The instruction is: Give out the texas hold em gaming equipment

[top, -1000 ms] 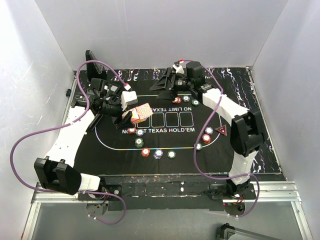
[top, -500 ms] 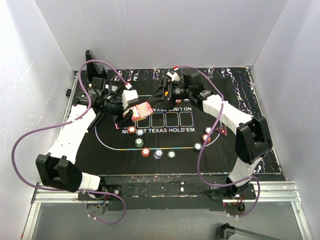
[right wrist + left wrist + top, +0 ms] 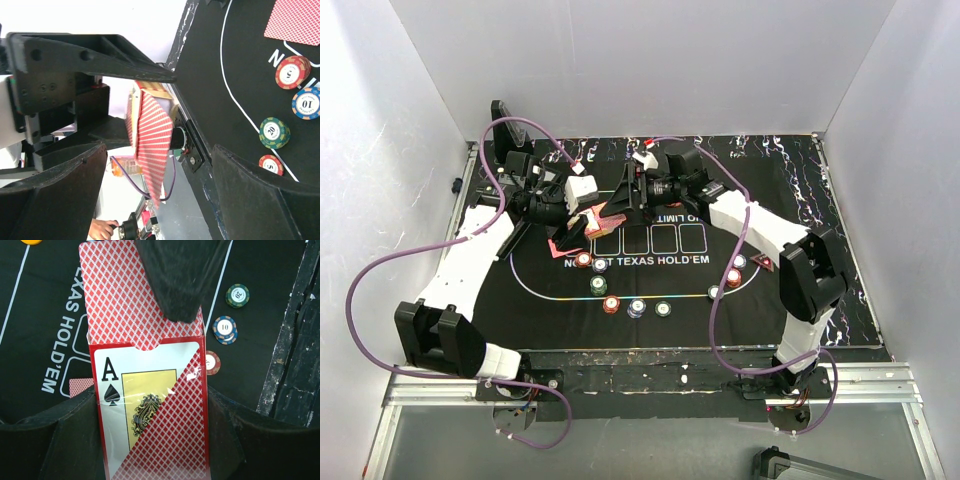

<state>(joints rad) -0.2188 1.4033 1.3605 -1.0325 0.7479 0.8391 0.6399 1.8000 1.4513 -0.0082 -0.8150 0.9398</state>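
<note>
My left gripper [image 3: 588, 222] is shut on a red card box [image 3: 150, 430] printed with the ace of spades, and holds it above the mat's left part. Red-backed cards [image 3: 125, 300] stick out of its open end. My right gripper [image 3: 626, 196] is open and straddles those cards [image 3: 150, 145]; one of its fingers [image 3: 180, 280] lies over the top card. One card [image 3: 80, 386] lies face down on the black mat [image 3: 650, 275]. Red [image 3: 583, 261], blue-white [image 3: 600, 265] and green [image 3: 598, 286] chips lie below the box. A dark-red triangle marker [image 3: 761, 262] lies at the right.
More chips sit along the mat's near line [image 3: 637, 308] and beside the right forearm [image 3: 732, 277]. The left arm's purple cable [image 3: 380, 275] loops out to the left. White walls enclose the table on three sides.
My right gripper has swung left from the mat's far side to the card box's open end. My left gripper has kept hold of the box and shifted it slightly toward the right gripper.
</note>
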